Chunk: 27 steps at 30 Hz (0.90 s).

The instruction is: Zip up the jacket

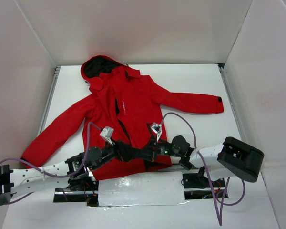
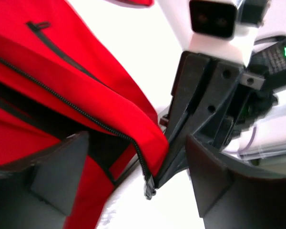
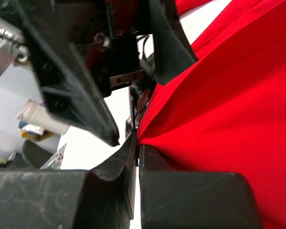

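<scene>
The red jacket (image 1: 133,100) lies flat on the white table, hood at the far left, sleeves spread, front partly open and showing dark lining. Both grippers meet at its bottom hem. My right gripper (image 1: 147,150) is shut on the red front edge (image 3: 229,109); its jaws (image 3: 137,143) pinch the fabric beside the zipper's lower end. In the left wrist view the black zipper end (image 2: 149,188) hangs just below the right gripper's fingers (image 2: 186,119). My left gripper (image 2: 137,148) is open, its fingers either side of that zipper end, touching nothing.
White walls enclose the table on three sides. A purple cable (image 1: 181,119) loops over the jacket's right side. A metal strip with white tape (image 1: 138,191) runs along the near edge between the arm bases. A slanted pocket zipper (image 2: 47,40) shows.
</scene>
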### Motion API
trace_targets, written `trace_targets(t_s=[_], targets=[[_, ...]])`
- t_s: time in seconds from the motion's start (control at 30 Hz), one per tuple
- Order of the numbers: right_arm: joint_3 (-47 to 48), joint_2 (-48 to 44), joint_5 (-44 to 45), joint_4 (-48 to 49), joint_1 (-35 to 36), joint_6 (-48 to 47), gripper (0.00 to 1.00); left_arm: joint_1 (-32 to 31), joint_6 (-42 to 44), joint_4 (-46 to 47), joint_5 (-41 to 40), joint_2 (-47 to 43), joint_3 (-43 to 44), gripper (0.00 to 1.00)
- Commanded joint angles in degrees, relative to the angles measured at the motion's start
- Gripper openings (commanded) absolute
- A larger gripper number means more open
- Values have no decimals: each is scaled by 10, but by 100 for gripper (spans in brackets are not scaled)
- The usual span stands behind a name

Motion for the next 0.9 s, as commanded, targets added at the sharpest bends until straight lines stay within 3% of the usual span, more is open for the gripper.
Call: trace_targets(t_s=[0.0, 0.17, 0.23, 0.37, 0.5, 0.63, 0.87], targets=[[28, 1, 49, 3, -2, -11, 0, -4, -4, -107, -61, -13, 57, 99], [26, -15, 150, -60, -2, 3, 0, -4, -57, -304, -179, -16, 149, 99], [20, -27, 195, -78, -2, 3, 0, -4, -79, -351, -195, -8, 164, 99], [25, -96, 317, -218, -5, 41, 0, -4, -122, -438, -198, 20, 189, 93], [33, -187, 417, -359, -26, 82, 0, -5, -145, -492, -142, 121, 232, 84], [83, -274, 497, -563, -40, 89, 0, -44, -185, -558, -133, 234, 298, 79], [138, -334, 508, -682, -69, 60, 0, -103, -227, -623, -116, 432, 401, 75]])
